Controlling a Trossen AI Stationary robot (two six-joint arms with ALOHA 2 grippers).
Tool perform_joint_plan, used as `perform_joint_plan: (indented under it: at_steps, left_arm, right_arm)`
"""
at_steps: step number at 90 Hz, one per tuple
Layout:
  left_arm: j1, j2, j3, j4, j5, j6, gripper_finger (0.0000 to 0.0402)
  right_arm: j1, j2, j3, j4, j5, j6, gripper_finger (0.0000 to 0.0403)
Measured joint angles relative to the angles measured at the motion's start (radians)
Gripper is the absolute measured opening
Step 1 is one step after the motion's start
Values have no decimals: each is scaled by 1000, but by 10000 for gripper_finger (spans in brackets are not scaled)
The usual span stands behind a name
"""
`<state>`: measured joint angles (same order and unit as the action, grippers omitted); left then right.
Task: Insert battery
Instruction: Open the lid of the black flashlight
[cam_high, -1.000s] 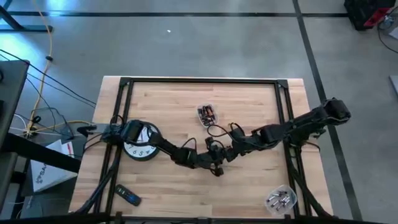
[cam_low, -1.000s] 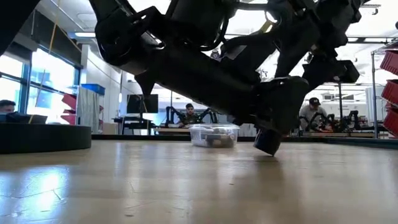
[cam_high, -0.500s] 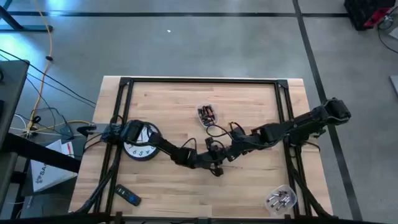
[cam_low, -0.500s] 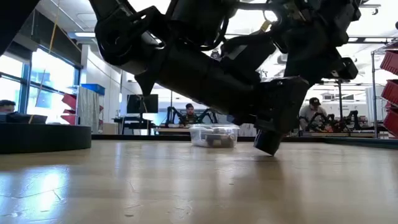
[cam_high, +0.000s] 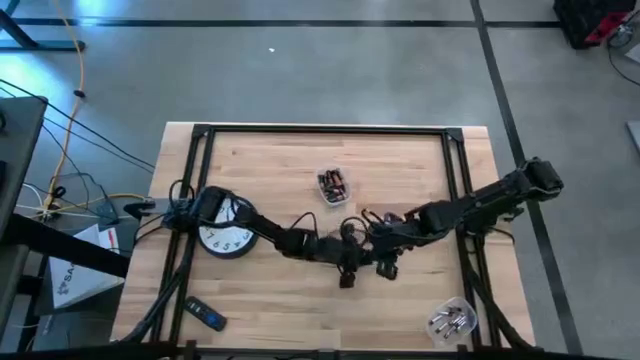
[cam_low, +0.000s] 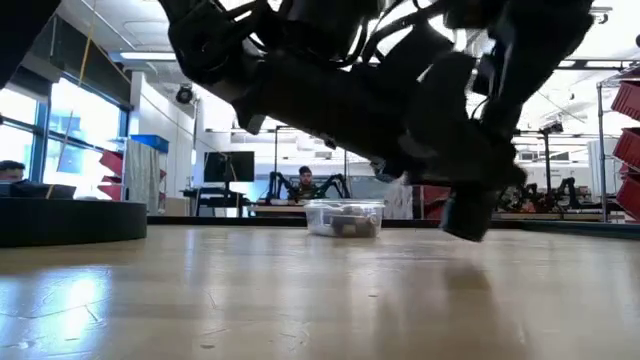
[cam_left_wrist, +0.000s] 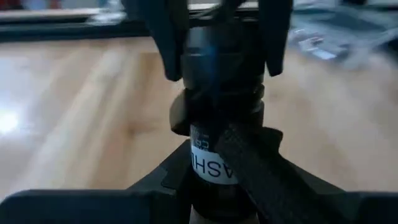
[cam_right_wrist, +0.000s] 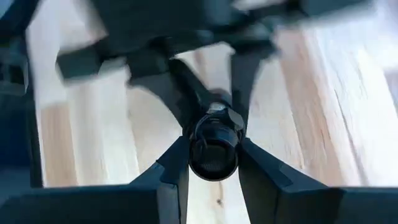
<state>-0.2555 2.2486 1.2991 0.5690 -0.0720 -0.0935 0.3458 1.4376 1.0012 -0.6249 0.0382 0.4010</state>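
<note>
Here, left gripper (cam_high: 350, 262): met near the table's middle, slightly toward 6 o'clock; in the left wrist view its fingers (cam_left_wrist: 168, 180) are seen clamped on a dark cylindrical body with a white label.
Flashlight (cam_left_wrist: 217, 106): the name given here to that dark cylinder, since part of a printed word ending in "ASH" is read on the label; it is held between both grippers, above the wood in the low view.
Right gripper (cam_high: 383, 262): found just at 3 o'clock of the left one; in the right wrist view its fingers (cam_right_wrist: 261, 174) are closed on the round dark end of the same cylinder (cam_right_wrist: 213, 149).
Battery: no single cell can be told apart in or at the flashlight.
Small tub (cam_high: 332, 185): set at 12 o'clock of the grippers, near them; cells are seen inside, and it is shown as a clear box in the low view (cam_low: 344, 217).
Second tub (cam_high: 451, 320): placed at 4 o'clock, near the table's edge, with silvery pieces inside.
Clock (cam_high: 226, 238): laid flat at 9 o'clock, partly covered by the left arm.
Remote (cam_high: 206, 316): laid at 8 o'clock, near the corner.
Table (cam_high: 270, 160): light wood within a black frame.
People: seen seated far behind the table in the low view.
</note>
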Motion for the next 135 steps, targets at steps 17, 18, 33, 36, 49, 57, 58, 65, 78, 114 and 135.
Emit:
perform_joint_plan:
  at_steps: [17,18,33,36,49,57,58,65,78,114,135]
  left_arm:
    - [19,1,3,0,268,-88,97]
    - [19,1,3,-1,278,-93,97]
    - [17,3,-2,-39,450,-128,97]
    - [12,10,-6,-43,495,-133,97]
    - [-5,12,-5,-39,598,-117,97]
    - [-3,13,-6,-39,531,-90,97]
    - [-3,13,-6,-38,517,-88,97]
    - [5,13,-6,-24,427,-85,97]
    - [19,11,-3,-25,189,-69,97]
    - [-26,12,-5,14,-290,66,97]
    - [-36,12,-5,16,-466,72,97]
  right_arm:
    - [86,0,0,33,21,-461,79]
    - [92,0,0,35,24,-492,79]
    - [153,-3,0,74,100,-820,76]
    - [160,-6,0,92,126,-836,74]
    - [171,-5,1,119,180,-839,55]
    - [172,-5,1,108,165,-718,34]
    - [172,-5,1,106,165,-696,31]
    - [171,-4,0,108,162,-468,17]
    - [160,-4,0,100,215,67,8]
    - [29,-3,46,-50,69,590,117]
    - [-13,-3,74,-115,37,798,172]
